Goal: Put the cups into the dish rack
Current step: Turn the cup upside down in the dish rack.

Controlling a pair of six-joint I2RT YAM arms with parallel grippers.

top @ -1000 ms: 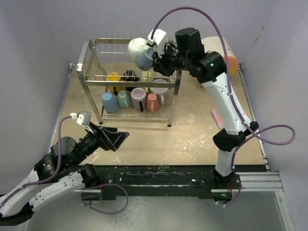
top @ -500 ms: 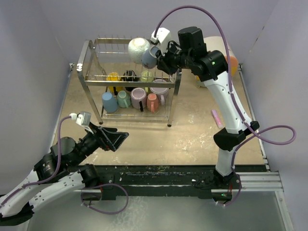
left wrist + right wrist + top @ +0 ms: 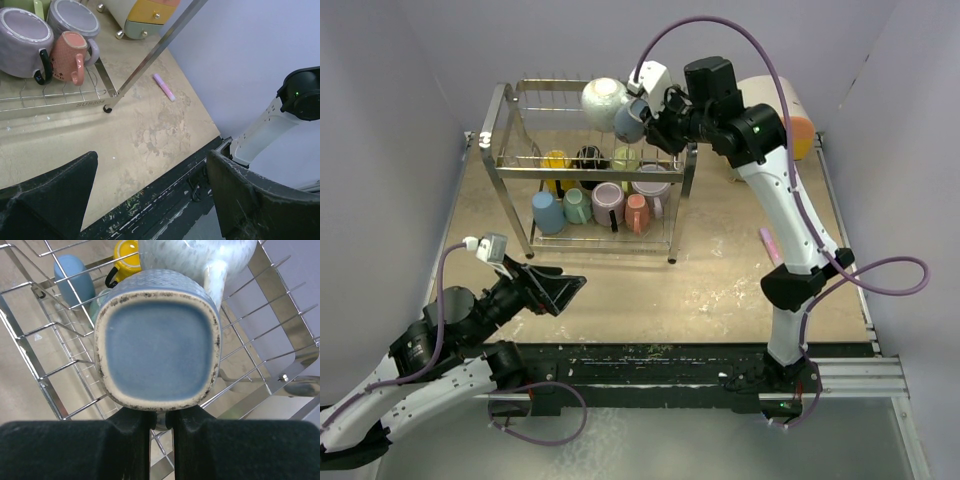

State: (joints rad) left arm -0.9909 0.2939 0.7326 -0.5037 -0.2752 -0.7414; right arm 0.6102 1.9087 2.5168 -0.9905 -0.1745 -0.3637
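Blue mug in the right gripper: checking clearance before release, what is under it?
The dish rack's top-tier wires, then lower-tier mugs, among them a pale green mug. The blue mug covers the wires directly below it.

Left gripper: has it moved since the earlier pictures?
No. The left gripper, fingers open, stays the same gap short of the dish rack, near its front left foot.

Left arm (image 3: pixel 430 350): I have it folded low at the near left, wrist aimed forward and right.
Left gripper (image 3: pixel 558 290): jaws spread wide, empty.
Right arm (image 3: pixel 790 215): reaching far and high (wrist turned left).
Right gripper (image 3: pixel 645 122): pinched on a blue cup (image 3: pixel 157 355).
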